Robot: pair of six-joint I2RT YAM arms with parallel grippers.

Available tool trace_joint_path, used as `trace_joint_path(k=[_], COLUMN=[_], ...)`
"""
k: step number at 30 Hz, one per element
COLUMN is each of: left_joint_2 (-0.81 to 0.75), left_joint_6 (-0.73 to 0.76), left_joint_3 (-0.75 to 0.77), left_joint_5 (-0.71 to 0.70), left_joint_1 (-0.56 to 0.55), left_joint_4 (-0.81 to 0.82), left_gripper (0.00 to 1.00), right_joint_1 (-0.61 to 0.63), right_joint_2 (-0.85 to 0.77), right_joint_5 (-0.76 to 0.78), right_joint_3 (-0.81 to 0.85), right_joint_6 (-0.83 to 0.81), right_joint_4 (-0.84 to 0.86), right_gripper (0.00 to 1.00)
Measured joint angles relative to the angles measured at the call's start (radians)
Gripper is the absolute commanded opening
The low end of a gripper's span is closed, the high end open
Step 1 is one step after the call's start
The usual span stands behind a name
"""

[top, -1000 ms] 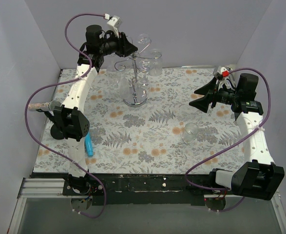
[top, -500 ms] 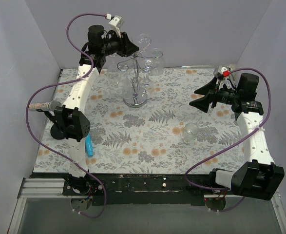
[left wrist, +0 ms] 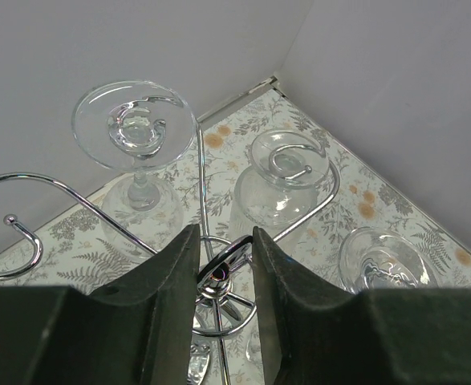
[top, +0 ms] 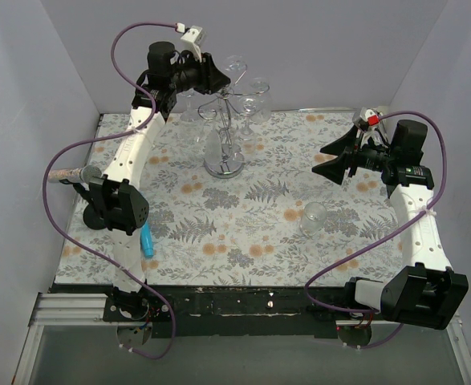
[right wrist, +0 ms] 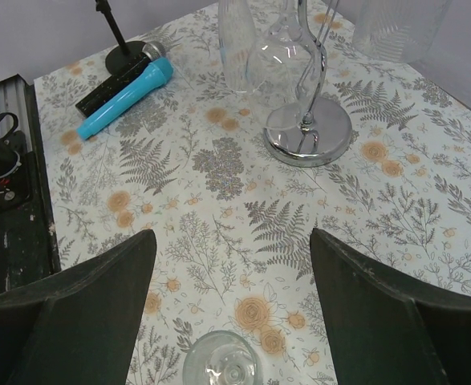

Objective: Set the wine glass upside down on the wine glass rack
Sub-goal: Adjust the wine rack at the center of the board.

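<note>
Top external shows glasses (top: pixel 255 103) hanging on the wine glass rack (top: pixel 224 167) at upper centre beside our left gripper (top: pixel 222 80), closed on the rack's top, while one wine glass (top: pixel 314 215) waits unhung, lower right, below our wide-open right gripper (top: pixel 321 160).

Wine glass rack (top: pixel 224 164) stands at rear of table (top: pixel 251 249), left of centre. Hanging glasses (top: pixel 257 98) on its top arms, bowls down. Loose wine glass (top: pixel 314 215) on table, front right of rack. Microphone (top: pixel 147 239) lies front left. Left gripper (top: pixel 219 78) closed on rack top.
</note>
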Motion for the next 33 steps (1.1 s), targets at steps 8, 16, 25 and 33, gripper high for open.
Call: trace_joint_path(k=[8, 16, 25, 33], left_joint_2=[-0.054, -0.054, -0.063, -0.068], left_joint_6=[-0.004, -0.005, -0.005, -0.016], left_joint_3=[-0.068, -0.07, -0.079, -0.084], left_joint_5=[-0.039, -0.049, -0.068, -0.079], left_joint_1=[-0.004, -0.005, -0.006, -0.01], left_joint_4=[-0.003, 0.001, -0.001, -0.001], left_gripper=[0.0, 0.0, 0.0, 0.0], right_joint_1=[-0.003, -0.006, -0.006, -0.006], right_joint_2=[0.0, -0.001, -0.001, -0.002], right_joint_5=[-0.005, -0.006, -0.006, -0.006], right_joint_3=[0.0, 0.0, -0.002, -0.002], right_joint_6=[0.008, 0.023, 0.025, 0.025], right_joint_4=[0.008, 0.024, 0.025, 0.026], right_gripper=[0.85, 0.85, 0.85, 0.85])
